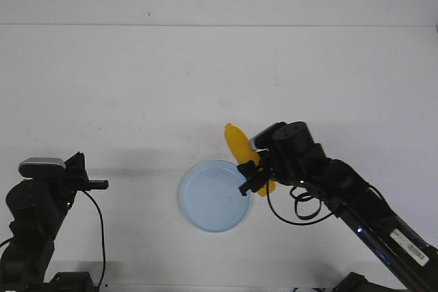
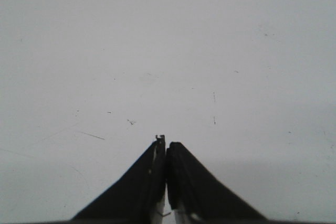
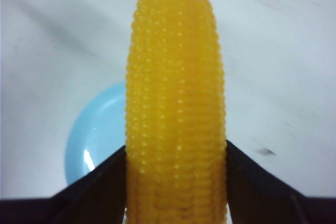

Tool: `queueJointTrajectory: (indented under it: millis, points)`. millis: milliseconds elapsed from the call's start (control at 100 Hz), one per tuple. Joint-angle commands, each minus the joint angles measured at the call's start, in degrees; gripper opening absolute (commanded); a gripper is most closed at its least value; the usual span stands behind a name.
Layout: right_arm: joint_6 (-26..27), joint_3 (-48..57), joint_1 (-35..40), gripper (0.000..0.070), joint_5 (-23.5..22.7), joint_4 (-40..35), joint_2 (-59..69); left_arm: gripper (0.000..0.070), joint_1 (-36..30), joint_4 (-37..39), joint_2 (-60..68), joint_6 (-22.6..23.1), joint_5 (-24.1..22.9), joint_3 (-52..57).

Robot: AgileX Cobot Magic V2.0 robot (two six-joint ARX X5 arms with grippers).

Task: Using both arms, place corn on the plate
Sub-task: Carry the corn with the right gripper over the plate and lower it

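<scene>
Gripping the bright yellow, knobbly plastic corn cob [image 1: 241, 150] between both fingers, the right gripper [image 1: 254, 176] holds it over the right edge of the round pale-blue plate [image 1: 205, 203]. A good placement needs the cob carried leftward over the centre, then lowered flat. The left gripper [image 2: 166, 153], fingers pressed together and empty, waits well apart.

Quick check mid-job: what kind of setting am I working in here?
Probably a lab test bench, not a kitchen: a bare white table, one pale blue plate, and a plastic-looking corn clamped in the right gripper.
</scene>
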Motion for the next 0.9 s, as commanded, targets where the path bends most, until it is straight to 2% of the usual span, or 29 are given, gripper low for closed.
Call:
queueJointTrajectory:
  millis: [0, 180, 330, 640, 890]
  points:
    - [2.03, 0.63, 2.99, 0.0158, 1.07, 1.79, 2.58, 0.0000, 0.00, 0.48, 0.04, 0.07, -0.22, 0.61]
    - [1.95, 0.63, 8.57, 0.0158, 1.38, 4.11, 9.75, 0.0000, 0.00, 0.48, 0.04, 0.09, -0.22, 0.61]
    - [1.38, 0.63, 10.91, 0.0159, 4.24, 3.67, 15.89, 0.0000, 0.00, 0.46, 0.04, 0.07, -0.22, 0.61]
    - [1.31, 0.63, 12.09, 0.0159, 4.46, 4.04, 24.28, 0.0000, 0.00, 0.46, 0.04, 0.09, -0.22, 0.61]
    - [0.90, 0.63, 12.09, 0.0161, 7.39, 5.07, 26.08, 0.0000, -0.02, 0.46, 0.04, 0.11, -0.22, 0.61]
